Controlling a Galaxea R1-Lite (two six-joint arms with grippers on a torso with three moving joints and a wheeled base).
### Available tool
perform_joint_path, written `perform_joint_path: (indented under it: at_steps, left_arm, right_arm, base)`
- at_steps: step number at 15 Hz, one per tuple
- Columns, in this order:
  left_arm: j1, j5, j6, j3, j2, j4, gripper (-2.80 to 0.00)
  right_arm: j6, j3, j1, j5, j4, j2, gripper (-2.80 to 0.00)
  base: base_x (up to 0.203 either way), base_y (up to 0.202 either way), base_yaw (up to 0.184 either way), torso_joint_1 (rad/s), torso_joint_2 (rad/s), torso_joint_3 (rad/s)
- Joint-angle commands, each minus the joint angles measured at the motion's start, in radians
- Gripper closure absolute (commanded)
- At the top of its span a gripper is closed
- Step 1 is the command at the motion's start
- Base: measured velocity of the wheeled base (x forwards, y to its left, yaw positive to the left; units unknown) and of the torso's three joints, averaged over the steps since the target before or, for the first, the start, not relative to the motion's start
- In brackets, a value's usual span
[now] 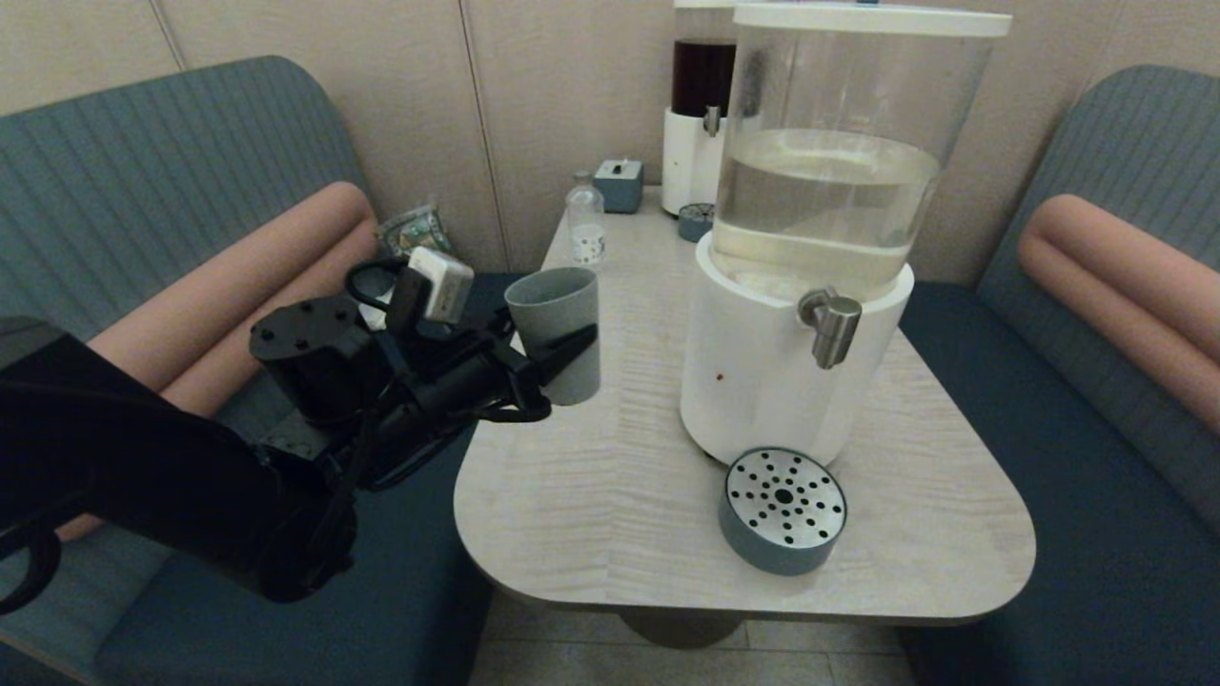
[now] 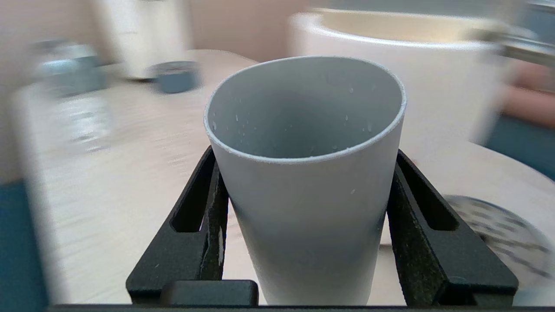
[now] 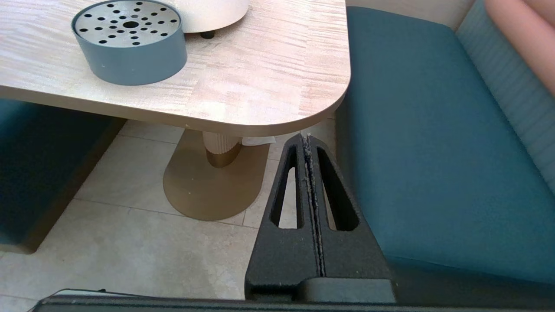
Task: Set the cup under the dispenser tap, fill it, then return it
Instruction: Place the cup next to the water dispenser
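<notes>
Head view shows the cup (image 1: pixel 556 329) upright at the left edge of the table (image 1: pixel 610 476), held by the left gripper (image 1: pixel 562 354), whose two black fingers (image 2: pixel 208 225) press against its opposite sides about midway down; whether its base rests on the table or hangs just above it I cannot tell. The left wrist view looks down into the cup and shows a few droplets on the inner wall, but not the bottom. So the step in hand looks like the first one, carrying the cup toward the tap (image 1: pixel 831 326), which juts from the white base of the big dispenser (image 1: pixel 801 286) with the clear tank of pale liquid. The round drip tray (image 1: pixel 782 510) sits on the table just in front of that base, below the tap. The next move calls for bringing the cup across the table, keeping it upright, and setting it on the tray with its mouth beneath the spout. The right gripper (image 3: pixel 308 143) hangs idle below the near right corner of the table, fingers pressed together and holding nothing. The table is pale wood grain with rounded corners; at its far end stand a small clear bottle (image 1: pixel 585 227) and a second dispenser (image 1: pixel 701 114) of dark liquid. Blue benches (image 1: pixel 1048 381) flank it, against a beige panelled wall.
</notes>
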Motion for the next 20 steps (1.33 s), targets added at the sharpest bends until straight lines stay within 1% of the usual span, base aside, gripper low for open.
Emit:
perform_joint_path:
  at_steps: [1,3,5,7,12,15,18,19,20]
  left_arm:
    - [0.051,-0.003,-0.015,-0.022,0.038,-0.027,0.0]
    - [0.079,-0.002,-0.023,-0.057,0.127,-0.071,0.0]
    - [0.101,0.002,-0.026,-0.098,0.225,-0.088,0.0]
    - [0.111,0.004,-0.026,-0.142,0.283,-0.092,0.0]
    - [0.112,0.006,-0.021,-0.213,0.403,-0.093,0.0]
    - [0.11,0.008,-0.019,-0.217,0.452,-0.093,0.0]
    - [0.11,0.01,-0.019,-0.218,0.456,-0.093,0.0]
    - [0.109,0.009,-0.019,-0.22,0.452,-0.093,-2.8]
    - [0.109,0.009,-0.017,-0.22,0.45,-0.093,-2.8]
  right_arm:
    - [-0.001,0.0,0.001,0.0,0.0,-0.002,0.0]
    - [-0.001,0.0,0.001,0.0,0.0,-0.002,0.0]
    - [-0.001,0.0,0.001,0.0,0.0,-0.002,0.0]
    - [-0.001,0.0,0.001,0.0,0.0,-0.002,0.0]
    - [-0.001,0.0,0.001,0.0,0.0,-0.002,0.0]
    - [-0.001,0.0,0.001,0.0,0.0,-0.002,0.0]
    - [-0.001,0.0,0.001,0.0,0.0,-0.002,0.0]
    - [-0.001,0.0,0.001,0.0,0.0,-0.002,0.0]
    - [-0.001,0.0,0.001,0.0,0.0,-0.002,0.0]
  base:
    - [0.0,0.0,0.0,0.0,0.0,0.0]
    - [0.0,0.0,0.0,0.0,0.0,0.0]
    - [0.0,0.0,0.0,0.0,0.0,0.0]
    - [0.0,0.0,0.0,0.0,0.0,0.0]
    - [0.0,0.0,0.0,0.0,0.0,0.0]
    - [0.0,0.0,0.0,0.0,0.0,0.0]
    - [0.0,0.0,0.0,0.0,0.0,0.0]
    - [0.0,0.0,0.0,0.0,0.0,0.0]
    - [0.0,0.0,0.0,0.0,0.0,0.0]
